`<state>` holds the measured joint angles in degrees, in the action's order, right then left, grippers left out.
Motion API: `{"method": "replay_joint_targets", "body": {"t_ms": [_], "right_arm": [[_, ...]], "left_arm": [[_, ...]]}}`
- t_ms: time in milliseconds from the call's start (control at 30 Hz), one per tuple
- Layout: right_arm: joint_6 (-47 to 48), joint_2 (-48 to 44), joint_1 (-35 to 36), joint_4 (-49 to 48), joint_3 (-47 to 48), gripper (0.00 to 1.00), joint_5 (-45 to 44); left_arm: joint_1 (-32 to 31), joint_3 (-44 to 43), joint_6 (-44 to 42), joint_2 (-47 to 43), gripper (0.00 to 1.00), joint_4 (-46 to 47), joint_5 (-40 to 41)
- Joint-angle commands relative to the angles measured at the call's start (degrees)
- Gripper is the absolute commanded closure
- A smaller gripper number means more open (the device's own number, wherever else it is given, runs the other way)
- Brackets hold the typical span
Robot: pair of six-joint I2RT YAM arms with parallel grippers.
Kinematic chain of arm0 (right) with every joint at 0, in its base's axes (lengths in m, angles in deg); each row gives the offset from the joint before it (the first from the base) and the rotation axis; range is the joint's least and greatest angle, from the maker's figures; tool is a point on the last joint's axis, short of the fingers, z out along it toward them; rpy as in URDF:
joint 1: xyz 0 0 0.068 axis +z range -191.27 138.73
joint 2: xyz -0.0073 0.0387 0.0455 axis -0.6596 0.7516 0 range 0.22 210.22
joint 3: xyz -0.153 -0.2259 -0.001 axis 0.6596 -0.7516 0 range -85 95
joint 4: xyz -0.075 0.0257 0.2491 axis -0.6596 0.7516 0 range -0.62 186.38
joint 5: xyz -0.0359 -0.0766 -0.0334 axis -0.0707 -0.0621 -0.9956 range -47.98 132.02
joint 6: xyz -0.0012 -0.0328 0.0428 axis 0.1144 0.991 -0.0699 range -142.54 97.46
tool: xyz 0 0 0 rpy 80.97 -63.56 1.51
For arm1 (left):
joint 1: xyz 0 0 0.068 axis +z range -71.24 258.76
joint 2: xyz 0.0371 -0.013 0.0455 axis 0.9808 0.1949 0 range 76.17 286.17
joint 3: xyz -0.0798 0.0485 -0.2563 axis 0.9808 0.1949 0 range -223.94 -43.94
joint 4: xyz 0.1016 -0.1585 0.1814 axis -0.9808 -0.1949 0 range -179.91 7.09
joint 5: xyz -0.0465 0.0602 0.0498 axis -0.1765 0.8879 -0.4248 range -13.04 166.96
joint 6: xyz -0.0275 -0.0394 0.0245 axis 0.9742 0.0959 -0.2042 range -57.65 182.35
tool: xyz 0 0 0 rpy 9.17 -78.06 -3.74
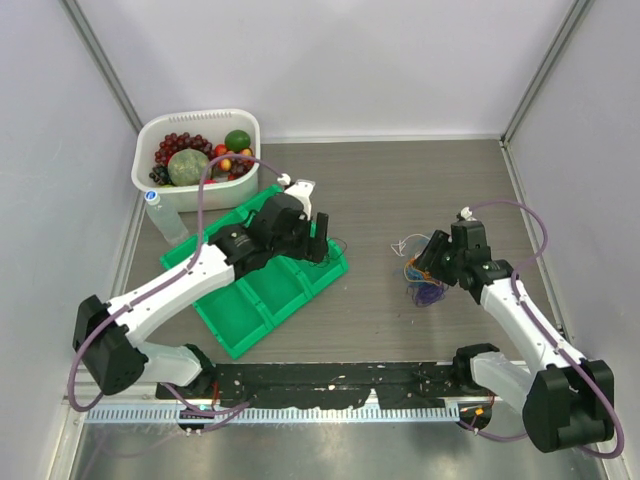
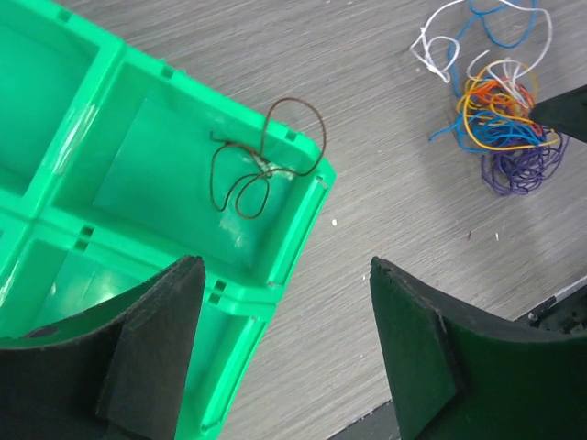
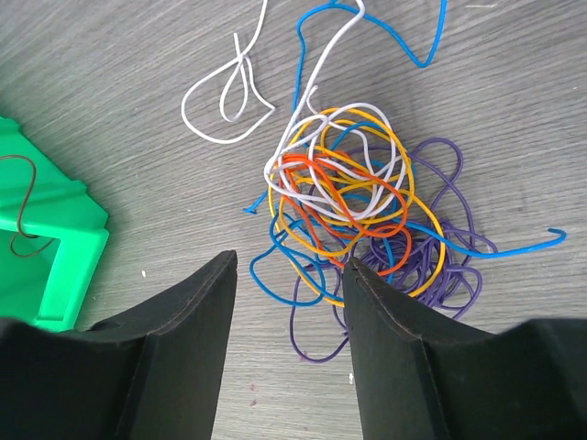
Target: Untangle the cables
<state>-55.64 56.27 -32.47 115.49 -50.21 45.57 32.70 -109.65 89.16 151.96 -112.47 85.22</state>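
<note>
Obs: right jaws apart, empty, tips just short of the cable tangle (image 3: 353,215) on the desk (image 3: 110,55); purple loops nearest the right tip, white and blue strands straggling beyond. Also left jaws apart, empty, over the green tray (image 2: 138,92). One brown cable (image 2: 261,160) lies ahead of them in the corner compartment, probably parked there clear of the heap.

— What surrounds it?
— Pale walls (image 1: 350,60) on three sides (metal posts (image 1: 101,62) at the corners).
— And underneath?
— A grey wood-grain table (image 1: 400,190), evenly lit, with a steel strip (image 1: 300,452) along the near edge.
</note>
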Motion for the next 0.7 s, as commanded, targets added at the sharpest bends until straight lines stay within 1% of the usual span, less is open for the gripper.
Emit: {"method": "replay_joint_targets", "body": {"t_ms": [0,67,100,167,267,333,367,433,467,567,667], "right_arm": [[0.4,2.0,0.0,-3.8,2.0,0.46,2.7],[0.7,1.7,0.0,-3.6,2.0,0.46,4.4],[0.8,1.0,0.0,-3.3,2.0,0.46,4.7],[0.8,-0.7,0.0,-3.1,1.6,0.46,5.5],[0.6,-3.0,0.0,-3.1,1.1,0.46,6.4],[0.1,-3.8,0.0,-3.2,0.9,0.46,7.8],[0.1,-4.0,0.0,-3.3,0.8,0.46,8.4],[0.1,-4.5,0.0,-3.3,0.6,0.46,9.9],[0.5,-4.7,0.1,-3.0,0.6,0.46,9.9],[1.8,-5.0,0.0,-2.0,0.5,0.46,9.5],[2.5,-5.2,0.0,-1.8,0.2,0.46,10.1]], "left_arm": [[-0.2,-1.3,-0.6,4.8,0.28,3.4,-6.7],[-0.1,-4.1,-1.4,8.5,0.36,3.2,-6.8],[0.0,-5.0,-1.3,10.5,0.38,3.4,-6.6],[0.3,-7.5,-0.4,13.9,0.38,2.8,-7.0],[0.3,-10.9,-1.3,18.4,0.3,2.1,-8.0],[0.4,-12.8,-3.2,21.3,0.29,0.0,-5.6],[0.4,-14.5,-3.9,22.7,0.34,-2.2,-3.6],[0.4,-16.1,-4.9,24.9,0.51,-5.4,0.2],[0.4,-15.8,-5.1,25.2,0.53,-5.6,2.0],[0.3,-14.6,-5.5,25.3,0.54,-5.4,4.0],[0.3,-14.3,-5.1,26.3,0.52,-5.9,5.6]]}}
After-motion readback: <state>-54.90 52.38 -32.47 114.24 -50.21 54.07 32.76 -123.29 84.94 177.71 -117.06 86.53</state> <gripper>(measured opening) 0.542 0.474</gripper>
